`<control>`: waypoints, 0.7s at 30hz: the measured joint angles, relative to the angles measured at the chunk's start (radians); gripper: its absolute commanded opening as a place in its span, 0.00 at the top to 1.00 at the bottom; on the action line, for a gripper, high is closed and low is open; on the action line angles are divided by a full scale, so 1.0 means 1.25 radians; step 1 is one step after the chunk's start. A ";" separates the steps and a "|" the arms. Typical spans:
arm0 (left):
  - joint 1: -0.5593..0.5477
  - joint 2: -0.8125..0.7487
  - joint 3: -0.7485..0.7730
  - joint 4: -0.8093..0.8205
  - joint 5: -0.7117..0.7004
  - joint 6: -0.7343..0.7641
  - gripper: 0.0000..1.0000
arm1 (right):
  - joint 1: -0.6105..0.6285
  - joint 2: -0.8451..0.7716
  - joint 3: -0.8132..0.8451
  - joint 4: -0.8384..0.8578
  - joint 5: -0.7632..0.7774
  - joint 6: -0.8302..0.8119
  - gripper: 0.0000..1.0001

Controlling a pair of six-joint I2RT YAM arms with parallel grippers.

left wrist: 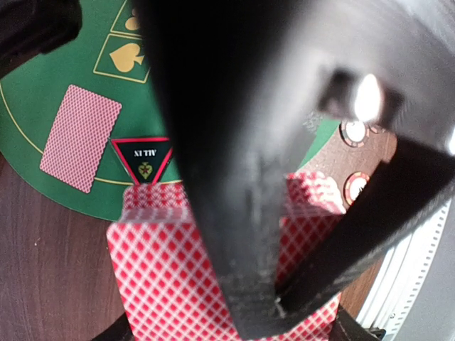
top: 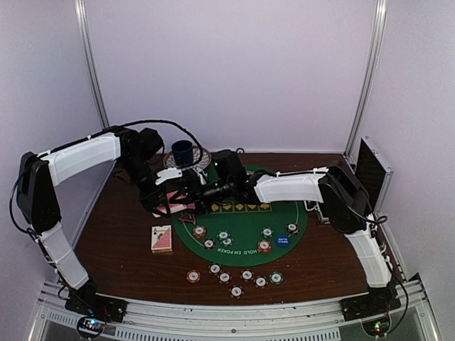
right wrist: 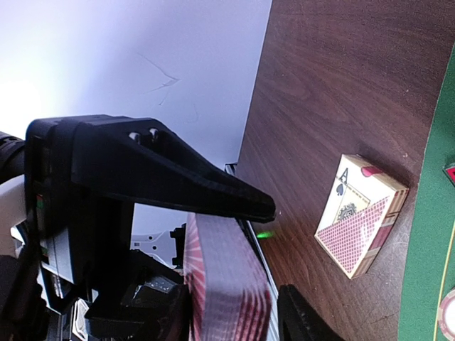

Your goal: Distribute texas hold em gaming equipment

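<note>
Above a dark wooden table (top: 121, 241), the left gripper (top: 176, 197) clamps the pink-backed card deck (left wrist: 163, 277); the right gripper (right wrist: 279, 250) straddles its edge, grip unclear

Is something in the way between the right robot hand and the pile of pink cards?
Nothing visible is. The right gripper has a finger on each side of the card deck, which the left gripper holds. Whether the right one grips it yet is unclear.

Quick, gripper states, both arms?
Left gripper: shut on the deck.
Right gripper: jaws astride the deck; grip cannot be told.
</note>
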 measured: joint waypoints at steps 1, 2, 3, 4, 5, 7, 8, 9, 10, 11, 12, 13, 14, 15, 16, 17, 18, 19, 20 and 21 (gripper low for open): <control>-0.001 -0.002 -0.002 0.000 0.000 0.000 1.00 | 0.000 -0.003 -0.003 -0.002 0.000 -0.002 0.60; -0.001 -0.005 -0.002 0.000 -0.001 0.001 1.00 | 0.000 -0.008 -0.005 -0.004 -0.001 -0.003 0.62; -0.001 -0.008 -0.002 0.000 -0.001 0.001 1.00 | 0.000 -0.012 -0.008 -0.004 -0.001 -0.005 0.64; -0.001 -0.012 -0.004 0.001 -0.001 0.001 1.00 | -0.001 -0.017 -0.010 -0.003 -0.001 -0.003 0.66; -0.001 -0.018 -0.008 0.004 -0.001 0.002 1.00 | -0.002 -0.021 -0.013 0.000 -0.002 -0.004 0.67; -0.001 -0.029 -0.016 0.006 -0.001 0.003 1.00 | -0.002 -0.028 -0.021 0.008 -0.004 -0.001 0.70; -0.001 -0.032 -0.018 0.007 -0.002 0.004 1.00 | -0.002 -0.031 -0.027 0.016 -0.005 0.000 0.72; -0.002 -0.035 -0.023 0.008 -0.003 0.004 1.00 | -0.002 -0.035 -0.035 0.024 -0.006 0.004 0.73; -0.002 -0.036 -0.026 0.008 -0.004 0.005 1.00 | -0.002 -0.037 -0.039 0.027 -0.006 0.005 0.75; -0.002 -0.036 -0.027 0.008 -0.005 0.005 1.00 | -0.002 -0.039 -0.045 0.032 -0.007 0.007 0.77; -0.003 -0.036 -0.029 0.008 -0.007 0.006 1.00 | -0.002 -0.039 -0.048 0.037 -0.007 0.009 0.78; -0.003 -0.036 -0.031 0.009 -0.009 0.006 1.00 | -0.002 -0.039 -0.050 0.041 -0.008 0.011 0.80; -0.004 -0.036 -0.032 0.010 -0.010 0.006 1.00 | -0.002 -0.039 -0.051 0.045 -0.009 0.017 0.80; -0.004 -0.036 -0.033 0.012 -0.011 0.006 1.00 | -0.002 -0.039 -0.052 0.046 -0.010 0.019 0.81; -0.004 -0.036 -0.034 0.014 -0.012 0.006 1.00 | -0.002 -0.040 -0.052 0.048 -0.011 0.022 0.82; -0.004 -0.036 -0.035 0.017 -0.013 0.006 1.00 | -0.003 -0.040 -0.052 0.050 -0.012 0.024 0.82; -0.004 -0.036 -0.035 0.020 -0.013 0.007 1.00 | -0.004 -0.040 -0.053 0.050 -0.012 0.026 0.83; -0.004 -0.036 -0.035 0.021 -0.013 0.007 1.00 | -0.005 -0.040 -0.054 0.051 -0.012 0.027 0.83; -0.004 -0.036 -0.035 0.023 -0.013 0.009 1.00 | -0.005 -0.041 -0.056 0.053 -0.013 0.028 0.84; -0.004 -0.036 -0.035 0.025 -0.013 0.009 1.00 | -0.006 -0.043 -0.060 0.057 -0.013 0.031 0.85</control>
